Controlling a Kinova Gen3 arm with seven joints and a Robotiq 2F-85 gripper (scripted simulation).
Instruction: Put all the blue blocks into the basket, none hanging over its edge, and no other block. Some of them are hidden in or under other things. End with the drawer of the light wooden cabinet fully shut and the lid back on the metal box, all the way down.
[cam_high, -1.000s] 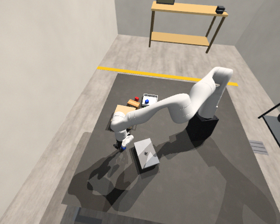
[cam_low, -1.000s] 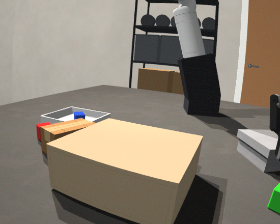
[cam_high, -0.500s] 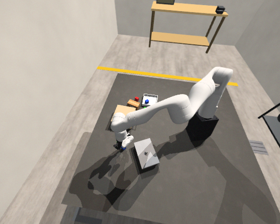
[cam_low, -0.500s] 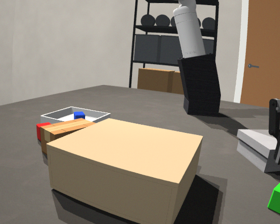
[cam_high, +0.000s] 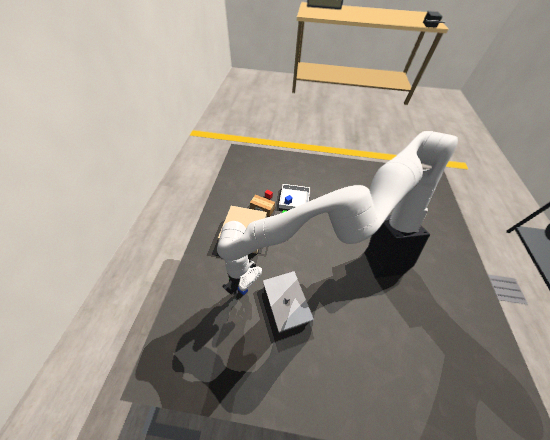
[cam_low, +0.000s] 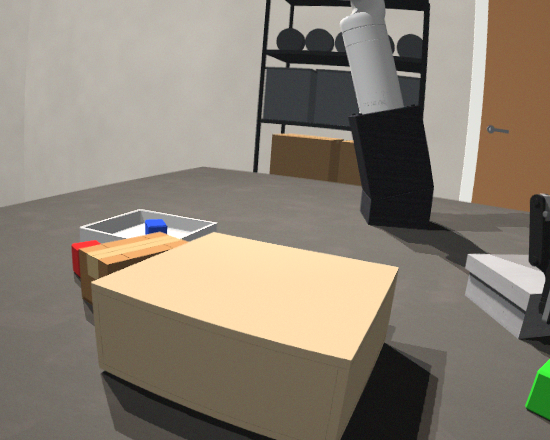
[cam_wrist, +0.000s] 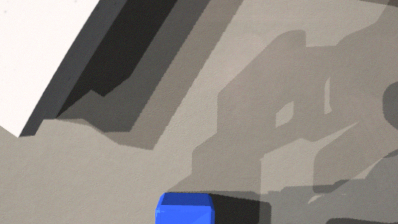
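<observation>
Dark mat (cam_high: 380, 350) (cam_low: 300, 210): metal box (cam_high: 290, 295) (cam_low: 500, 280), wooden cabinet (cam_high: 245, 215) (cam_low: 245, 295), basket (cam_high: 300, 203) (cam_low: 187, 227).

Blue block (cam_wrist: 185, 212): at the bottom edge, cut off by it; dark shadow to its right.
White-topped box (cam_wrist: 40, 45): upper left corner, partly visible, dark side, apart from the block.
Table (cam_wrist: 90, 175): grey-beige, crossed by overlapping shadows at right.

Bright blue block (cam_high: 242, 291) (cam_wrist: 184, 215), plain tan cabinet (cam_high: 246, 215) (cam_low: 245, 295).
</observation>
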